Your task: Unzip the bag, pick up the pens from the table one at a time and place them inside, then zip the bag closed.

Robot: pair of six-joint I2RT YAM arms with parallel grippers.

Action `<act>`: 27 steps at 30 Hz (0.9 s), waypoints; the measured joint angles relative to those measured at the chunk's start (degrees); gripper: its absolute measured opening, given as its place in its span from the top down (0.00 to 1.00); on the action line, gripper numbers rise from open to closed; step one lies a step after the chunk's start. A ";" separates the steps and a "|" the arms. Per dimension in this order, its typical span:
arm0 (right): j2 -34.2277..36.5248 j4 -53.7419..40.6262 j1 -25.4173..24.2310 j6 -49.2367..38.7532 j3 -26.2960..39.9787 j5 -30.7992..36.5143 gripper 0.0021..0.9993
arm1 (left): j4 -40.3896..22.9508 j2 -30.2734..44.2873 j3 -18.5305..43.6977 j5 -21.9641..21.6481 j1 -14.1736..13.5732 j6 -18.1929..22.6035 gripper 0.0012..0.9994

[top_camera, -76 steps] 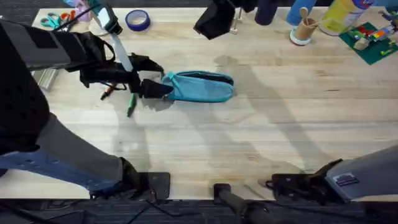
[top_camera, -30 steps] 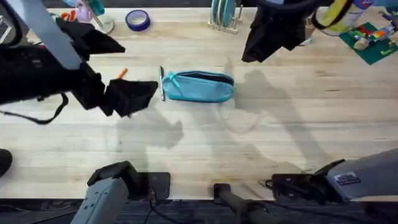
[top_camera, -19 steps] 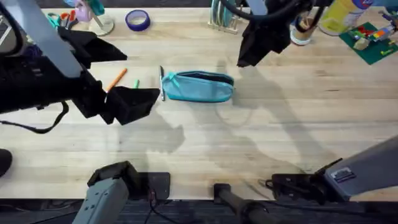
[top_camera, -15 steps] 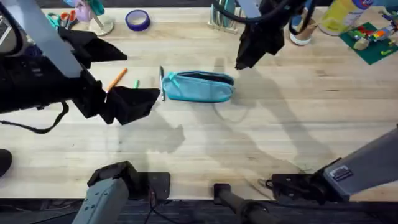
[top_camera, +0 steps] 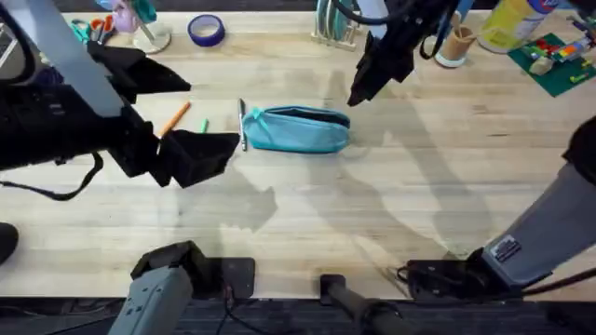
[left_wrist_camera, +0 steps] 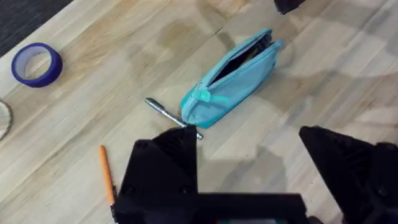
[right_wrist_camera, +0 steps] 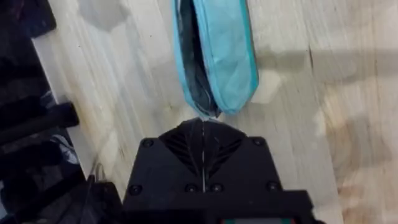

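Pouch open, right arm nearest its far end

The light blue pouch (top_camera: pixel 298 129) lies lengthwise along the table (top_camera: pixel 391 214), nearer its back edge, zipper parted — the right gripper (right_wrist_camera: pixel 203 144), fingers pressed together on nothing, sits just off one end; the left gripper (left_wrist_camera: pixel 249 162), spread wide and empty, hangs past the other, by the grey pen (left_wrist_camera: pixel 166 115) and orange pen (top_camera: pixel 174 119).
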 joint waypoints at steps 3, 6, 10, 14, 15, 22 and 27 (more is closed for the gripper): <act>0.01 1.84 -0.10 -0.22 -2.60 -0.71 0.97 | -0.08 0.00 0.00 0.00 0.00 0.00 0.01; 0.02 4.38 -0.10 -0.44 -5.48 -1.12 0.97 | -0.10 0.00 0.00 0.00 0.00 0.00 0.01; 0.02 7.73 -0.10 -0.68 -9.07 -1.77 0.97 | -0.09 0.00 0.00 0.02 0.00 0.00 0.01; 0.02 8.94 -0.10 -0.73 -11.07 -2.17 0.97 | -0.09 0.00 0.00 0.02 0.00 0.00 0.01; 0.02 9.07 -0.08 -0.80 -11.32 -2.20 0.97 | -0.10 0.00 0.00 0.00 0.00 0.00 0.01; 0.02 12.10 -0.06 -0.87 -11.56 -3.85 0.97 | -0.08 0.00 0.00 0.00 0.00 0.00 0.01; 0.02 14.33 0.17 -0.87 -11.56 -4.48 0.97 | -0.08 0.00 0.00 0.01 0.00 0.00 0.01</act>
